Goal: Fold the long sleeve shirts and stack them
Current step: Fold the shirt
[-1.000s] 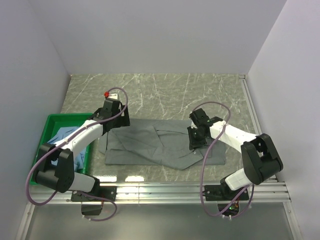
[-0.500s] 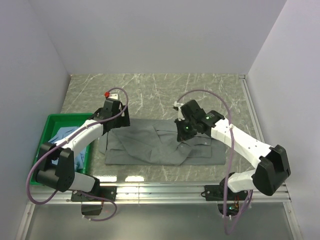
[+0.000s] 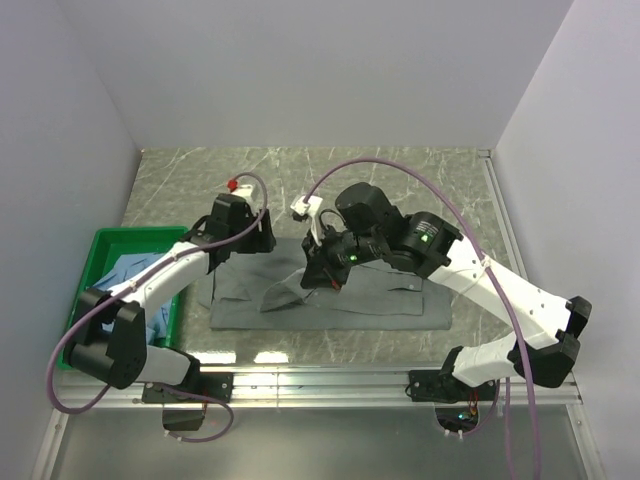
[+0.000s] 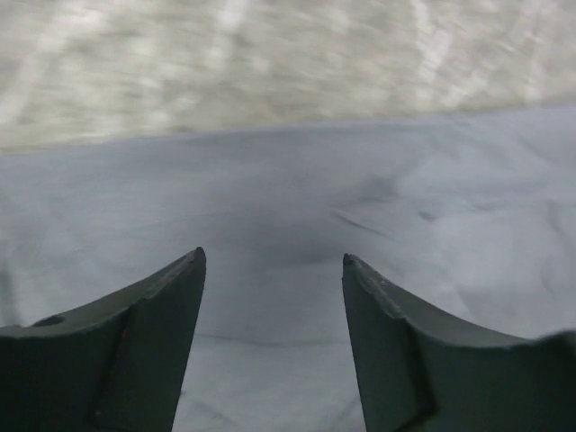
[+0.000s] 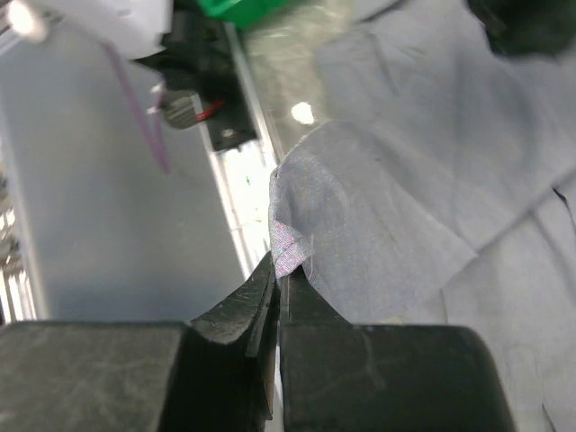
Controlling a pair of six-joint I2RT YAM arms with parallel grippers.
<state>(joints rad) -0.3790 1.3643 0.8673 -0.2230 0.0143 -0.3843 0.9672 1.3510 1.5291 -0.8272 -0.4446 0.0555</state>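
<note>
The grey-green long sleeve shirt [image 3: 400, 300] lies spread flat across the middle of the table. My right gripper [image 3: 320, 277] is shut on an edge of it [image 5: 286, 247] and holds that flap [image 3: 288, 292] raised over the shirt's left half. At the shirt's far left edge my left gripper [image 3: 262, 243] hovers open, with only grey cloth [image 4: 270, 180] showing between its fingers [image 4: 162, 315]. The light blue shirt [image 3: 128, 268] lies crumpled in the green bin.
The green plastic bin [image 3: 95, 240] stands at the left edge of the table, beside the left arm. A metal rail [image 3: 350, 375] runs along the near edge. White walls close in the back and both sides.
The right gripper has shut on the shirt's edge and swung left across it, dragging a flap up and over. The left gripper has shifted slightly right and its jaws have narrowed a little.
</note>
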